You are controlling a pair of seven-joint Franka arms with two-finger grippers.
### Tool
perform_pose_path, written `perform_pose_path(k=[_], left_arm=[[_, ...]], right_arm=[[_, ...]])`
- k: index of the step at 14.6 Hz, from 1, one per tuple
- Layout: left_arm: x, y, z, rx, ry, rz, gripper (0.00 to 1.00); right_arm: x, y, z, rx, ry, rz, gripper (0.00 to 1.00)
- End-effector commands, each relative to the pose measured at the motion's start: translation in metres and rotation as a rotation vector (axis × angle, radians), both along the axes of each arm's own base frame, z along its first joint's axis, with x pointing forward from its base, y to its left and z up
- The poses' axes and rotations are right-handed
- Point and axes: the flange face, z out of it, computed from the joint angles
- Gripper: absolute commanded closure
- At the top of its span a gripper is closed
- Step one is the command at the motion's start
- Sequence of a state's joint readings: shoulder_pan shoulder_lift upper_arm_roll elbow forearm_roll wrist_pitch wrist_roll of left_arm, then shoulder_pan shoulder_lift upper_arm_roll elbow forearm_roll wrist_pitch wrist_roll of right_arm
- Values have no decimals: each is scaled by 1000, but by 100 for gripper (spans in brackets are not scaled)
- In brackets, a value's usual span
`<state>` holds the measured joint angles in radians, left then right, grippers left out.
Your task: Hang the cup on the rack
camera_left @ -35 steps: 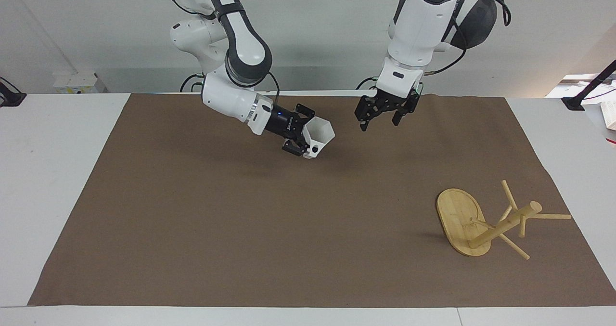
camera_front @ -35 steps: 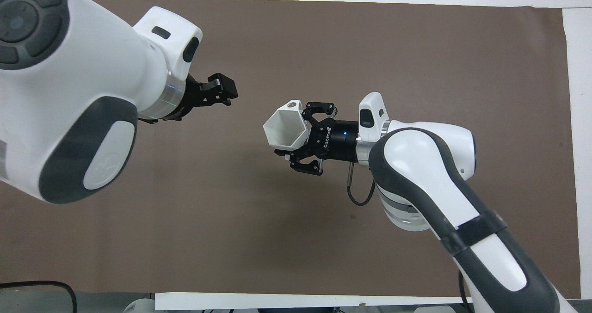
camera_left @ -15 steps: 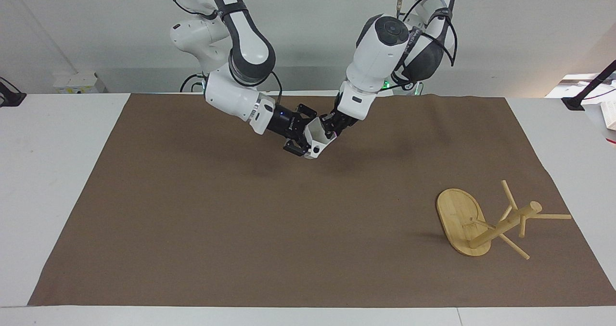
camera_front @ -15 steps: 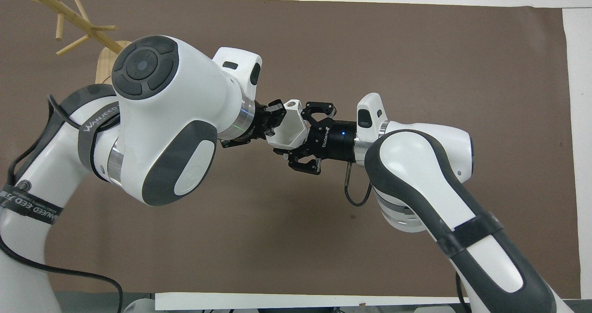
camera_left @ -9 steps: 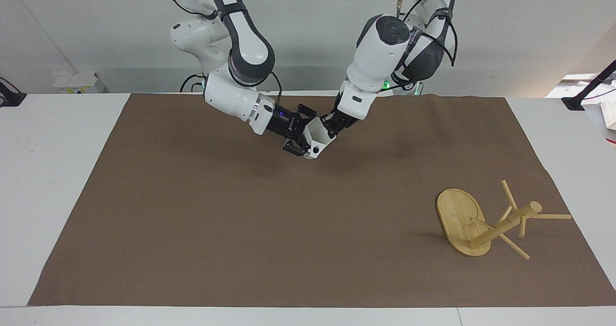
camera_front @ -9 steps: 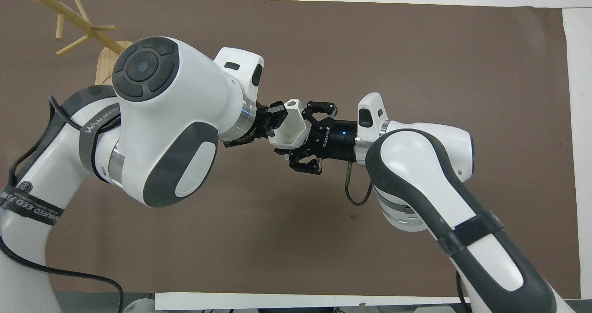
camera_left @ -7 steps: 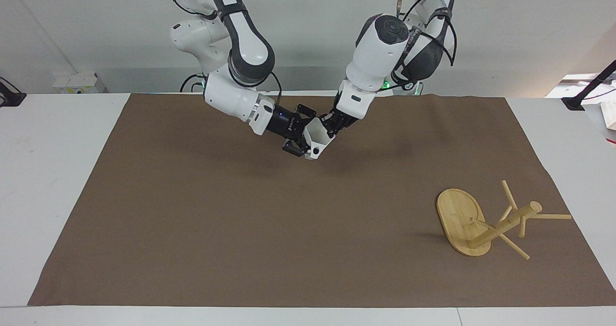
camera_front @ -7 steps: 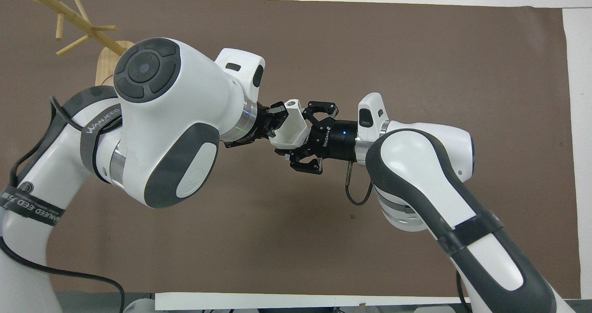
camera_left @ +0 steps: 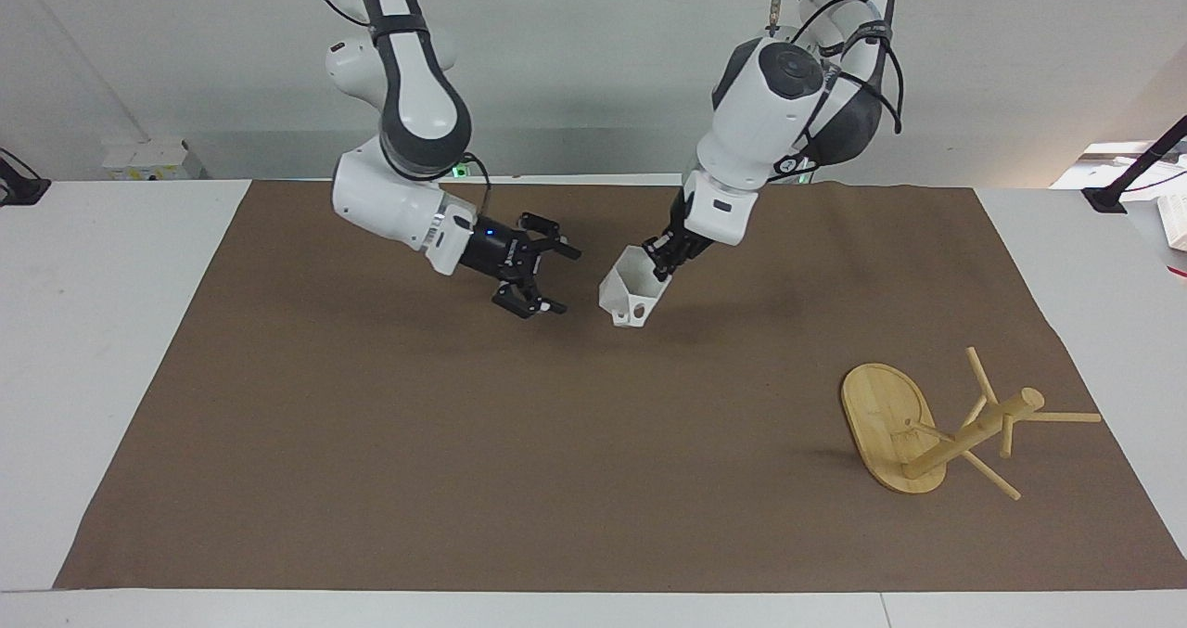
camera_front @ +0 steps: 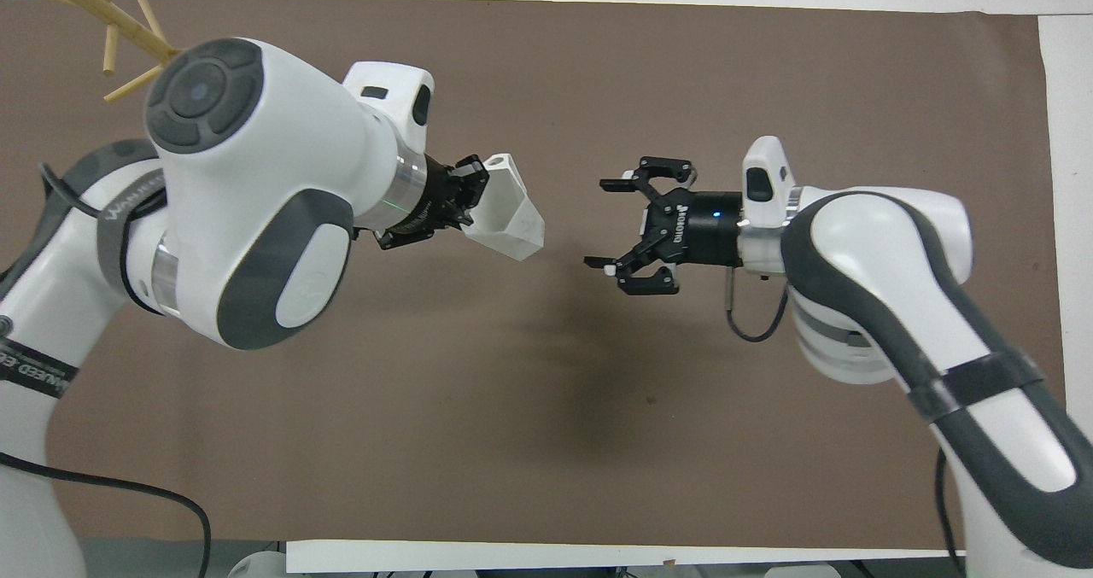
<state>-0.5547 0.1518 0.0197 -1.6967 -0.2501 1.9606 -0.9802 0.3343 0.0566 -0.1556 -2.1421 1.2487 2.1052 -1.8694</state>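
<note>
The white faceted cup hangs tilted in the air over the brown mat, held at its rim by my left gripper, which is shut on it. It also shows in the overhead view, with the left gripper at its rim. My right gripper is open and empty, a short way from the cup toward the right arm's end; it also shows in the overhead view. The bamboo rack stands upright on its flat base, farther from the robots, toward the left arm's end. Its pegs show in the overhead view.
A brown mat covers most of the white table. Dark clamps and a cable stand at both ends of the table, off the mat.
The cup has passed from my right gripper to my left. The right gripper opened and drew back toward its own end. The left gripper carried the cup a little toward the left arm's end.
</note>
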Motion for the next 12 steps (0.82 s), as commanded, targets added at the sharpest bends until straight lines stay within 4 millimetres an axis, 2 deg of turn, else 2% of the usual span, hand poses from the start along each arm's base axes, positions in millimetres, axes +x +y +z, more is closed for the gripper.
perform_pose_path(k=[1, 3, 4, 5, 7, 9, 11, 12], left_arm=[[29, 59, 0, 11, -13, 145, 100], [55, 105, 0, 19, -75, 210, 100], [66, 129, -1, 17, -107, 211, 100], [74, 149, -6, 19, -147, 178, 100], [81, 179, -21, 23, -208, 164, 100], [84, 194, -32, 27, -266, 151, 100], [90, 209, -36, 30, -284, 173, 100], [92, 215, -36, 33, -286, 175, 100]], right_arm=[[10, -88, 10, -95, 1, 40, 0], [16, -156, 25, -240, -8, 53, 0], [18, -185, 40, -335, -1, 77, 0], [18, -212, 57, -432, 29, 79, 0], [17, -252, 95, -602, 126, 17, 0], [14, -266, 131, -749, 240, -69, 0], [14, -259, 164, -859, 342, -202, 0], [13, -244, 180, -870, 408, -267, 0]])
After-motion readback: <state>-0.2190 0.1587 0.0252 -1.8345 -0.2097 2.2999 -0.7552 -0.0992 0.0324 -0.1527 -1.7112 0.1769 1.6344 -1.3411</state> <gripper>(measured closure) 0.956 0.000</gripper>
